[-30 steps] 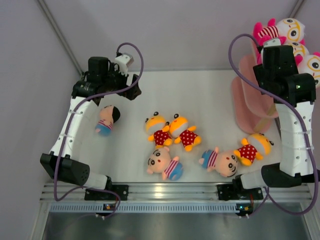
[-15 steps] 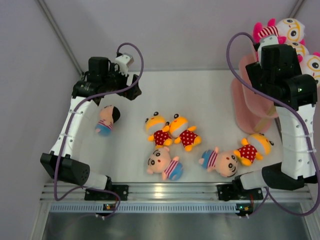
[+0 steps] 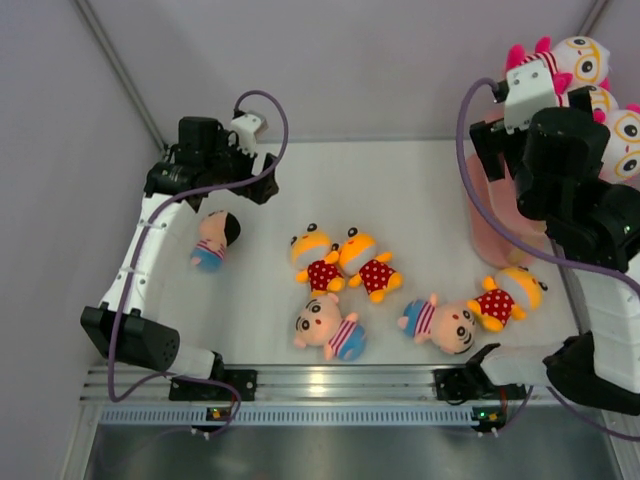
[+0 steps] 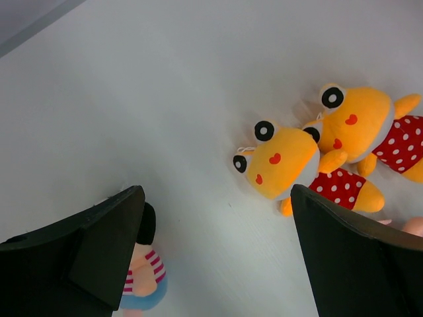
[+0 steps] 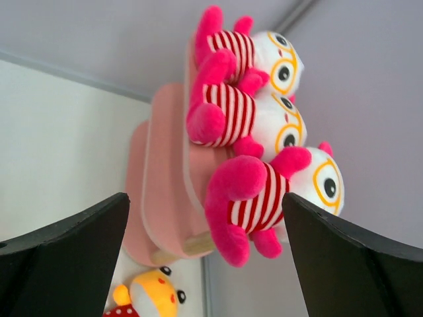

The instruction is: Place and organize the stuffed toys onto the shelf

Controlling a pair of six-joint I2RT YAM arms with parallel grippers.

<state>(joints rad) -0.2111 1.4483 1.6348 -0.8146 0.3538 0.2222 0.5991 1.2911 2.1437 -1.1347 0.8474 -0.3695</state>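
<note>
The pink shelf [image 3: 487,228] stands at the back right. Three white-pink striped stuffed toys [image 5: 246,113] sit in a row on its top board [image 5: 168,191]. My right gripper [image 5: 205,264] hangs open beside the nearest of them [image 5: 277,191], a little apart, holding nothing. On the table lie three orange polka-dot toys [image 3: 313,258] [image 3: 367,262] [image 3: 505,295] and three blue boys [image 3: 213,242] [image 3: 330,330] [image 3: 445,322]. My left gripper [image 4: 218,257] is open above the table, with one boy [image 4: 142,274] by its left finger and two orange toys [image 4: 281,162] ahead.
White walls close the table at the back and on both sides. The right arm's cable [image 3: 470,150] loops in front of the shelf. An aluminium rail [image 3: 330,385] runs along the near edge between the arm bases.
My right gripper has opened wide and drawn back from the striped toys on top of the shelf, the arm rising toward the camera. The left arm has moved only slightly.
</note>
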